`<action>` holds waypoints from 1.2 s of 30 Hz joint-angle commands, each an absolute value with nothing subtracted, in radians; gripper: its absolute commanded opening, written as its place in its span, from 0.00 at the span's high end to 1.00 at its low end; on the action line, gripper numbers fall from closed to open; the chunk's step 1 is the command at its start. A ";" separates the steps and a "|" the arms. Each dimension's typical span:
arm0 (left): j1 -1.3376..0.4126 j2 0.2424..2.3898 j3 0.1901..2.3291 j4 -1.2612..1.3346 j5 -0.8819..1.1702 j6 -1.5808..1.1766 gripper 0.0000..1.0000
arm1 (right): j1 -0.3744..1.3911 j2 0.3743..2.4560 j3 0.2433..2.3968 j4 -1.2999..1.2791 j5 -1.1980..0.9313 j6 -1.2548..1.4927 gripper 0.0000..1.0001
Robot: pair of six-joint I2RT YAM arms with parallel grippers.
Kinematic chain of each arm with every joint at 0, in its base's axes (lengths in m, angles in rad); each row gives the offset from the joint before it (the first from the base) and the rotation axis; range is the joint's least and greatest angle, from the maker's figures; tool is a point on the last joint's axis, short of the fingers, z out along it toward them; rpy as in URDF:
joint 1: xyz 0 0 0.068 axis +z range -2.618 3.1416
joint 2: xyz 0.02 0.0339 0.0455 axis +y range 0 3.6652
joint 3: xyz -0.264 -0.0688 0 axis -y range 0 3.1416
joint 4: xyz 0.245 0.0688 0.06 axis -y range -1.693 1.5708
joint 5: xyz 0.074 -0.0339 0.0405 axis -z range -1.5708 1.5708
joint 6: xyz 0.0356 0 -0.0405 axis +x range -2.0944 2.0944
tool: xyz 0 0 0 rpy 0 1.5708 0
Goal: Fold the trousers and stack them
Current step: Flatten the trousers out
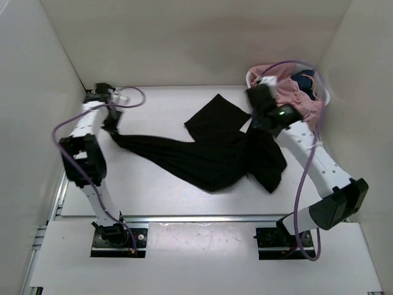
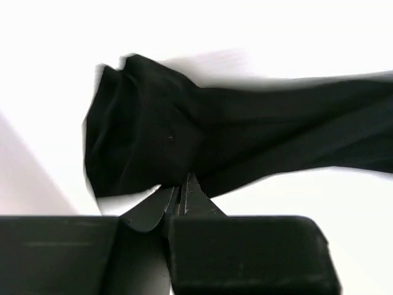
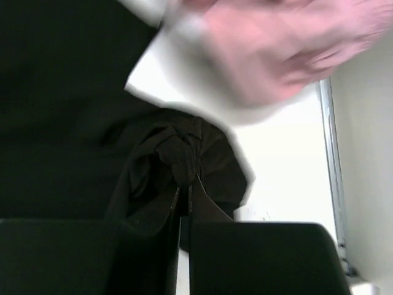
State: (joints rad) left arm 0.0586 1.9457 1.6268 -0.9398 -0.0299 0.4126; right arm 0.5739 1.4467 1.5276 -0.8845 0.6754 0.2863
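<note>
On the white table (image 1: pixel 158 195), we are seeing left gripper (image 2: pixel 183 187) and right gripper (image 3: pixel 186 187) clenching limp black trousers (image 1: pixel 209 160) (matte, rumpled).

You see plain black trousers (image 1: pixel 202 157), a white tabletop (image 1: pixel 153 190), a pink heap of clothes (image 1: pixel 293 93) with a dark blue patch, purple cables (image 1: pixel 57 136) and white-and-black arms (image 1: pixel 313 157).

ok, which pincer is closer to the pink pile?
Right. The right pincer grips the trousers just beside the pink pile; the left pincer holds their other end, far across the table.
</note>
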 commanded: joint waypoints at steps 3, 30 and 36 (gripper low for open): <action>0.242 1.704 1.629 -0.986 -0.255 0.606 0.86 | 0.345 1.286 1.761 -0.764 0.494 0.226 1.00; 0.318 2.067 1.786 -1.063 -0.244 0.552 0.67 | 0.336 0.989 1.209 -0.925 0.581 0.314 1.00; 0.368 2.001 1.814 -1.068 -0.109 0.474 0.21 | 0.313 0.989 1.209 -0.956 0.591 0.305 1.00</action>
